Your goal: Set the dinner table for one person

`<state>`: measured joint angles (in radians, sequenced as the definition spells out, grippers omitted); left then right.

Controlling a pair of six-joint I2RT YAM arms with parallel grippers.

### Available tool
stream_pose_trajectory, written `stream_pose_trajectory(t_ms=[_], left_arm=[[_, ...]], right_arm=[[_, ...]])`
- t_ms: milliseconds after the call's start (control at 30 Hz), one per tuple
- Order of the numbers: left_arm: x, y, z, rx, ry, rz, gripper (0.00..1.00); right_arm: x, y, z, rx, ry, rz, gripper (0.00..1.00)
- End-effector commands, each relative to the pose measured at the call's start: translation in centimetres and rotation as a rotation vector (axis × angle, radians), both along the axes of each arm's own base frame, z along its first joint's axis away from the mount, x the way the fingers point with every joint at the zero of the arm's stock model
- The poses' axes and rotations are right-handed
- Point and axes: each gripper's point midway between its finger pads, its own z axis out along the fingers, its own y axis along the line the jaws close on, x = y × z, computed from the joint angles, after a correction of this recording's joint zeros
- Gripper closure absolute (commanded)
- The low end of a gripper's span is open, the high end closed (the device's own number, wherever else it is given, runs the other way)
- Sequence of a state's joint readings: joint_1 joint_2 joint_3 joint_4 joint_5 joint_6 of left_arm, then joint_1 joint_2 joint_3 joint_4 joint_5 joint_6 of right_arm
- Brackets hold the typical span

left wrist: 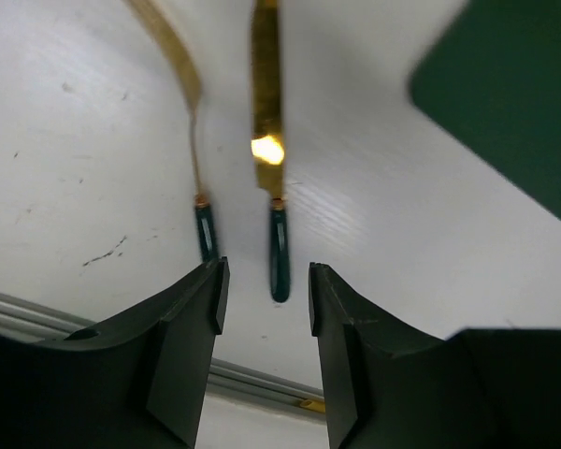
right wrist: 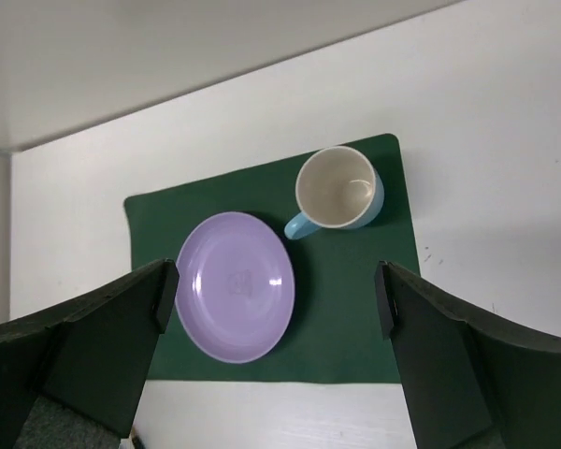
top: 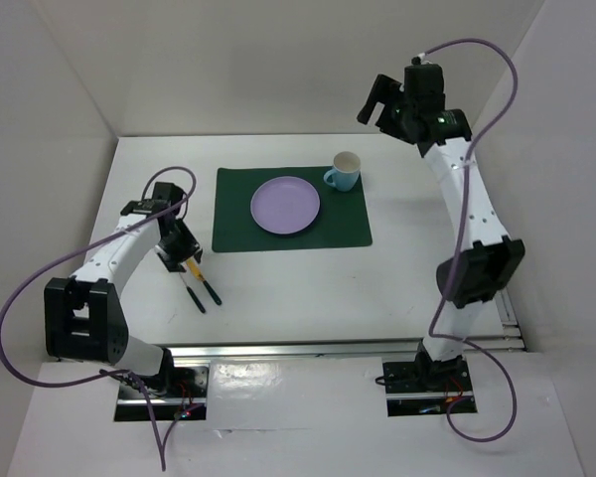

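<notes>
The white dinner table bears a dark green placemat with a purple plate on it and a light blue mug at the mat's far right corner. Two gold utensils with dark green handles lie on the table left of the mat. My left gripper hovers low over them, open and empty. In the left wrist view the knife-like one points between my fingers, and the thinner one lies to its left. My right gripper is raised high at the back right, open wide and empty, looking down on plate and mug.
White walls close in the table at the left, back and right. A metal rail runs along the near edge and shows in the left wrist view. The placemat's corner lies to the right of the utensils.
</notes>
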<state>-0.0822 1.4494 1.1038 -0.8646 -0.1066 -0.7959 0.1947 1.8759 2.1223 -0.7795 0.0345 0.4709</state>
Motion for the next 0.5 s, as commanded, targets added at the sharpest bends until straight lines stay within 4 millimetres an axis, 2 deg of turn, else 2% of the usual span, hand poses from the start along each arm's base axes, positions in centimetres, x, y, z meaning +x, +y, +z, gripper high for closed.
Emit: stream_pose_trajectory(t_ms=[0, 33, 67, 200, 300, 367, 467], left_arm=[[-1.4, 0.4, -1.0, -0.049, 0.020, 0.136, 0.44], [-2.1, 0.4, -2.1, -0.048, 0.046, 0.146, 0.44], [-2.4, 0.2, -2.5, -0.064, 0.056, 0.142, 0.44], [-2.6, -0.1, -4.2, -0.086, 0.050, 0.185, 0.44], [-3.1, 0.0, -4.8, -0.077, 0.062, 0.203, 0.50], [-3.2, 0.5, -5.5, -0.053, 0.085, 0.221, 0.50], [-4.0, 0.9, -6.1, -0.028, 0.109, 0.265, 0.50]], right_arm=[[-2.9, 1.7, -0.3, -0.024, -0.004, 0.093, 0.00], [-4.0, 2.2, 0.5, -0.013, -0.027, 0.112, 0.00], [-5.2, 3.4, -1.8, -0.010, 0.026, 0.156, 0.00], [-7.9, 5.5, -5.2, -0.013, 0.103, 0.214, 0.01], [-9.0, 5.6, -7.3, -0.026, 0.160, 0.223, 0.01], [-10.0, 5.6, -7.8, -0.036, 0.175, 0.226, 0.01], [-10.3, 5.3, -8.1, -0.044, 0.183, 0.218, 0.01]])
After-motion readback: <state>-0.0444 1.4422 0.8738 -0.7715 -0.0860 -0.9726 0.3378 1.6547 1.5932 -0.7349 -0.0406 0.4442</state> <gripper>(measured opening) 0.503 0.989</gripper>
